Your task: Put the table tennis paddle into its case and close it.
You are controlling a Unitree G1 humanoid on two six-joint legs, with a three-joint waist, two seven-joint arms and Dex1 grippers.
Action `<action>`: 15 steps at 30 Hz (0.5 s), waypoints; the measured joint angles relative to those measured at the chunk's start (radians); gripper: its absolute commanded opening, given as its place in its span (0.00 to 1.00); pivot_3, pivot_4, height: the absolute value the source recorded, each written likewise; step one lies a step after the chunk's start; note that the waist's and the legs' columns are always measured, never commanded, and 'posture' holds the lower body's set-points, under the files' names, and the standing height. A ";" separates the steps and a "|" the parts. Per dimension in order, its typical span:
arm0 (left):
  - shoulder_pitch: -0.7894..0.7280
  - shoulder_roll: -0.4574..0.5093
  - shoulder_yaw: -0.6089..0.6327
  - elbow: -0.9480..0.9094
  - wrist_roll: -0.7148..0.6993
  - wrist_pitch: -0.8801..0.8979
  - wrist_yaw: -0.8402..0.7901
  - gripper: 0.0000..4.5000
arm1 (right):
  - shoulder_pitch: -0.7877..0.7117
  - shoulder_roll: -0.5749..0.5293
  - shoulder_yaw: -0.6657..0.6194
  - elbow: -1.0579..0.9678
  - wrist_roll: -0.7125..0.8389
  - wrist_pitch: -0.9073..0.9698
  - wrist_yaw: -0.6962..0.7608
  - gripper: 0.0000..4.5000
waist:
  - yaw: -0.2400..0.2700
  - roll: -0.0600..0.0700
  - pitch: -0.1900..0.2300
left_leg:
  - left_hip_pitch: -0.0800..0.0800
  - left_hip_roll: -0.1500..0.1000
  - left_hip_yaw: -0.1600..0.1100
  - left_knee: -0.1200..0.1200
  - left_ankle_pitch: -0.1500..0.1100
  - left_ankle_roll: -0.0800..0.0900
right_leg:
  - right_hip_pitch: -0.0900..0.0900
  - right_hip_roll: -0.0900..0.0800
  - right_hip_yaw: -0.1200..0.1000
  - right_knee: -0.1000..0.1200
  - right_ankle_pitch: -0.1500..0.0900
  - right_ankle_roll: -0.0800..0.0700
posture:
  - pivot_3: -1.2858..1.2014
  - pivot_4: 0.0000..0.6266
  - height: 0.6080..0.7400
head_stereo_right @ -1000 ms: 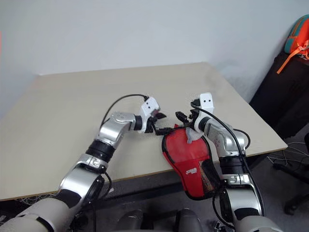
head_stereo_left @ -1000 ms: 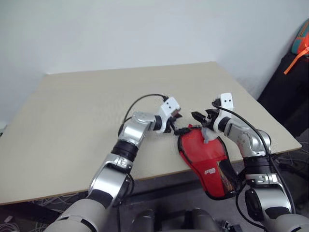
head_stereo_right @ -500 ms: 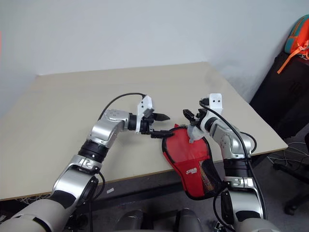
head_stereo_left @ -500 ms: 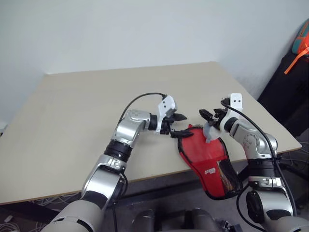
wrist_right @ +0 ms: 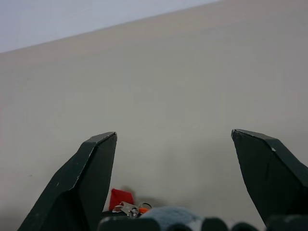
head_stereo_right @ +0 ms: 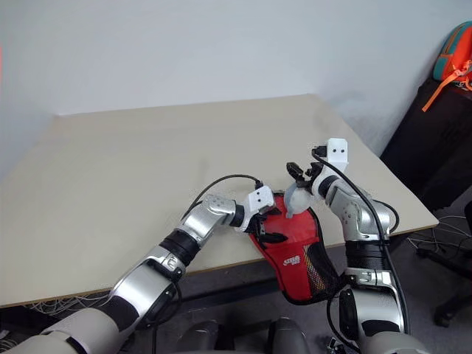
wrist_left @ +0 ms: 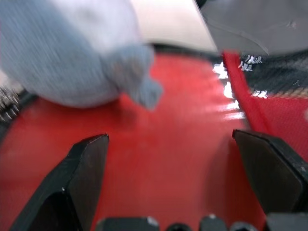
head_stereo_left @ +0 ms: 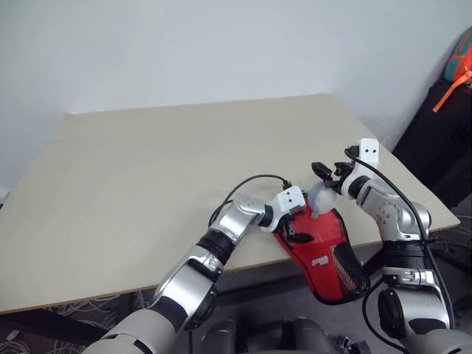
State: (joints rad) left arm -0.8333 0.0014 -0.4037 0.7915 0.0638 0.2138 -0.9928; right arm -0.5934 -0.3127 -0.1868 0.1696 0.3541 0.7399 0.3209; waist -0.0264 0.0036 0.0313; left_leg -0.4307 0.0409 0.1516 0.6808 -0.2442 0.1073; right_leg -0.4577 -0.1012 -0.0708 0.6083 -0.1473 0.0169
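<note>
Left gripper (head_stereo_left: 293, 228): fingers spread wide, low over the red case, holding nothing; its wrist view looks at a low slant across red fabric between the two open fingers.
Right gripper (head_stereo_left: 326, 177): fingers spread, empty, raised above the case's table end and pointing out across the table (head_stereo_left: 147, 169).
Case (head_stereo_left: 318, 247): lies at the near table edge by the right arm, its rounded end on the tabletop, its narrow end with the mesh panel hanging past the edge.
How it handles: soft, light fabric that will probably buckle and slide when pushed; the black-piped rim or the zip pull looks like the firmest place to pinch.
Contents: the paddle is not visible as a separate item, so it is likely inside; whether the zip is shut cannot be told.
Risk: the overhanging end could drag the case off the table.
</note>
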 measured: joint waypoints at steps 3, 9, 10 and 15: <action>-0.010 -0.001 -0.003 0.008 0.003 0.014 -0.005 0.99 | 0.002 -0.019 -0.001 -0.033 0.010 0.052 0.000 0.92 | 0.000 0.000 0.000 | 0.000 0.000 0.000 0.000 0.000 0.001 | 0.000 0.000 0.000 0.000 0.000 0.000 | 0.52 0.00 1.00; -0.018 0.000 -0.017 0.015 0.013 0.016 -0.008 0.99 | 0.028 -0.120 -0.013 -0.126 0.064 0.262 0.031 0.92 | 0.001 0.000 0.000 | 0.001 0.000 -0.001 0.001 -0.001 0.001 | 0.001 -0.001 0.000 0.000 0.000 0.000 | 0.52 0.00 1.00; -0.018 0.000 -0.016 0.014 0.013 0.020 -0.011 0.99 | 0.036 -0.146 -0.017 -0.148 0.078 0.295 0.045 0.92 | 0.001 0.000 0.000 | 0.001 0.000 -0.001 0.001 -0.001 0.001 | 0.001 -0.001 0.000 0.000 0.000 0.000 | 0.52 0.00 1.00; -0.017 0.000 -0.016 0.012 0.014 0.026 -0.010 0.99 | 0.067 -0.189 -0.024 -0.173 0.104 0.388 0.080 0.92 | 0.002 0.000 -0.001 | 0.001 0.000 -0.002 0.001 -0.001 0.001 | 0.002 -0.001 -0.001 -0.001 0.000 0.000 | 0.52 0.00 1.00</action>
State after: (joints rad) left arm -0.8498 0.0014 -0.4197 0.8031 0.0781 0.2396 -1.0032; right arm -0.5262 -0.5013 -0.2109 -0.0032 0.4583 1.1281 0.4012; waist -0.0248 0.0033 0.0306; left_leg -0.4295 0.0411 0.1495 0.6813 -0.2451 0.1084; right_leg -0.4557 -0.1017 -0.0720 0.6075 -0.1475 0.0169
